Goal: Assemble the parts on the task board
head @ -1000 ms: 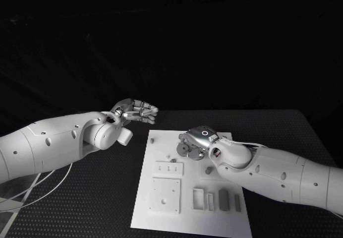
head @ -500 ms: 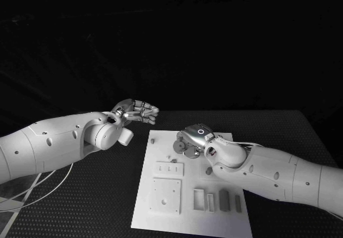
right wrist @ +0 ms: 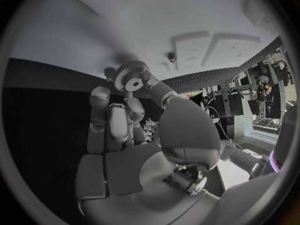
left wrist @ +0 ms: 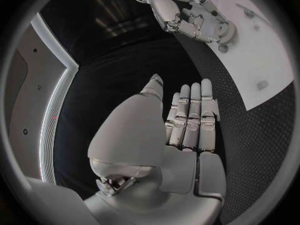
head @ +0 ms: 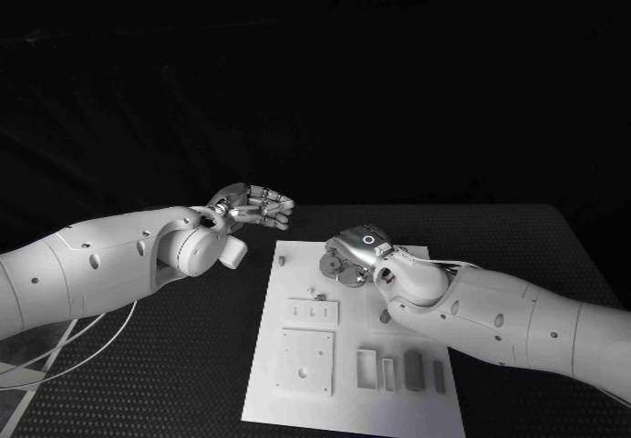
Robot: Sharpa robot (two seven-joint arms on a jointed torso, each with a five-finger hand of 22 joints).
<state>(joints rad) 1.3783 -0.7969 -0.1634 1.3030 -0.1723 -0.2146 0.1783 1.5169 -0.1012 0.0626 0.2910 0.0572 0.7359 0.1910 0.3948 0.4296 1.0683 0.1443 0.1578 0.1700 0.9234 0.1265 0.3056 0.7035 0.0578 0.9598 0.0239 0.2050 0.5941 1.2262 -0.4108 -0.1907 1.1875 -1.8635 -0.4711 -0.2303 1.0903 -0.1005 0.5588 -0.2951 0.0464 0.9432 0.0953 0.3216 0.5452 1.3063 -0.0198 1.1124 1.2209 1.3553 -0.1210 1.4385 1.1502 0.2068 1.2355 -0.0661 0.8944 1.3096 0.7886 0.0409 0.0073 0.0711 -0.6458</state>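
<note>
Black table point(head: 197, 365) | right hand point(head: 348, 258) pinches gear point(right wrist: 130, 77) | left hand point(head: 253, 204) raised, empty

Your task board point(head: 345, 401) is a white plate lying flat mid-table, long side running from 12 to 6 o'clock. Up at its 12 o'clock end there's a toothed gear point(right wrist: 130, 79) pinched in the right hand's point(head: 353, 259) fingertips, just above the board.

Left robot hand point(head: 253, 205) raised, fingers apart — right robot hand point(head: 353, 258) pinching, lowered
</note>
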